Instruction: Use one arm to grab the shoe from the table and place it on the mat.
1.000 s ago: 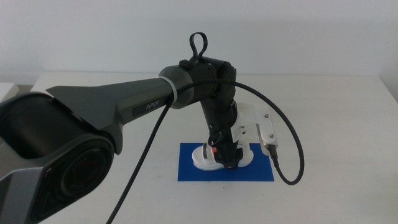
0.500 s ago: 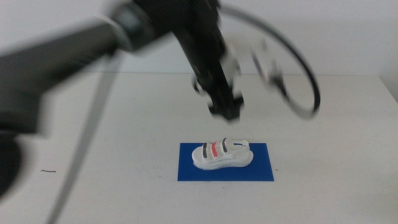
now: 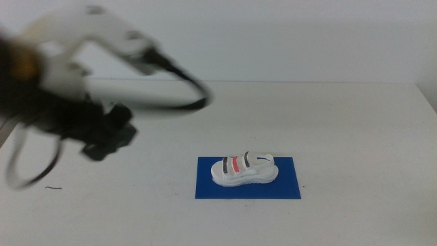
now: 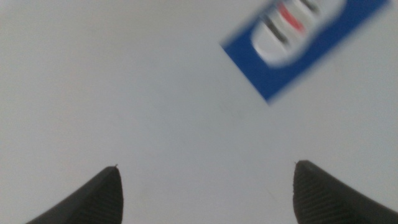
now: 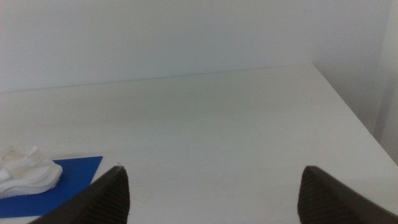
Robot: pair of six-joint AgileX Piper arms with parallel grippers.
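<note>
Placement step apparently complete, judging from the layout: shoe [image 3: 243, 169] resting upright on the mat [image 3: 208, 188], inside its edges, sole down, straps uppermost, toe toward the left side of the middle view. Left end effector [image 3: 109, 137] blurred above the left part of the worktop [image 3: 355, 123], well apart from shoe and mat, carrying nothing. Jaws wide apart in the left wrist view, bare worktop between them [image 4: 205, 193], mat [image 4: 261, 74] and shoe [image 4: 292, 25] far off and smeared by motion. Looping black cable [image 3: 171, 102] arching over from the arm's white fitting. Right end effector [image 5: 211, 193] out of the middle view, waiting above the worktop; jaws likewise wide apart and empty, with a corner of the mat [image 5: 56, 186] and one end of the shoe [image 5: 25, 168] just visible in its wrist view. Next move, as a judgement only: nothing beyond parking the left arm clear, no further grasp called for. Nearby: a small dark speck [image 3: 53, 188] on the worktop at near left, a plain pale wall behind. No obstacle between arm and its resting side; only risk worth noting, the hanging cable sweeping low at the far left, well away from the mat.
</note>
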